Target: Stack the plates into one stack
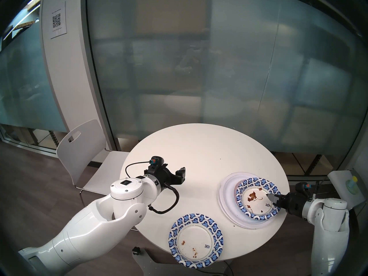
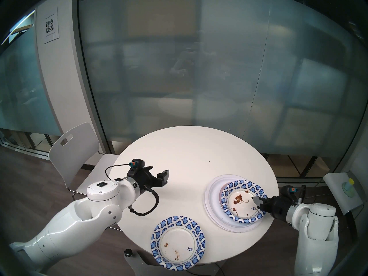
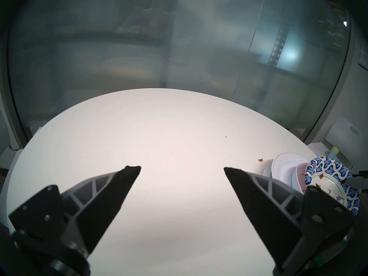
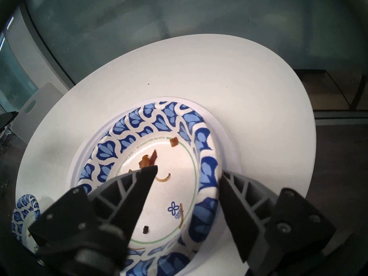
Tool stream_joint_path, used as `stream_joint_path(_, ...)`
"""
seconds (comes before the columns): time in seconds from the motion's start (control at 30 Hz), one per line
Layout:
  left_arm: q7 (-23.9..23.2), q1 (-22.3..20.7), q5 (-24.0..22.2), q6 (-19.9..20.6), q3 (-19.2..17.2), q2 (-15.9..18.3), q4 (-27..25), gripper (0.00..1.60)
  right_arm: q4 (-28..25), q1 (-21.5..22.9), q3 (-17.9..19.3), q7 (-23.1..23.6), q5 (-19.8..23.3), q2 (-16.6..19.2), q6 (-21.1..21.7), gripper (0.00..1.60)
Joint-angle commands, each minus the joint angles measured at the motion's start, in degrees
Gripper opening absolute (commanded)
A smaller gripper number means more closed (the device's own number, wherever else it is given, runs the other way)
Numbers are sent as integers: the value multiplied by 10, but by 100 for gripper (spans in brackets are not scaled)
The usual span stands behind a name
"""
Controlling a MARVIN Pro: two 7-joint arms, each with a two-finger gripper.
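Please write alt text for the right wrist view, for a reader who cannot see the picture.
The right gripper is open around the near rim of a blue-patterned bowl-like plate with brown food scraps, which sits on top of the stack on a round white table. One finger is over the inside, the other outside the rim. A second patterned plate lies at lower left.

We can make out a QR code on a white paper sign point(image 1: 58, 20) fixed to the pillar, though its small print lines are too blurred to read. On the stacked patterned bowl point(image 4: 207, 170) we see a blue flower logo and a ring of green lettering, neither sharp enough to spell out; the lone patterned plate point(image 1: 196, 241) carries the same logo.
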Motion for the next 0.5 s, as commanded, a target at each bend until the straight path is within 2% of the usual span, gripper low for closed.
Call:
stream_joint_path(0.0,1,-3,1,-6,-6,-1,-13,160,-29,-19,-15,0,-30,35,-11,122)
stream_joint_path(0.3,1,-7,-3,-7,-8,1,-13,160,-34,-14,-52,2,-67,55,-13,126)
stream_joint_path(0.47,1,-7,-8,-7,-14,4,-14,160,-34,-7,-66,3,-81,64,-7,122)
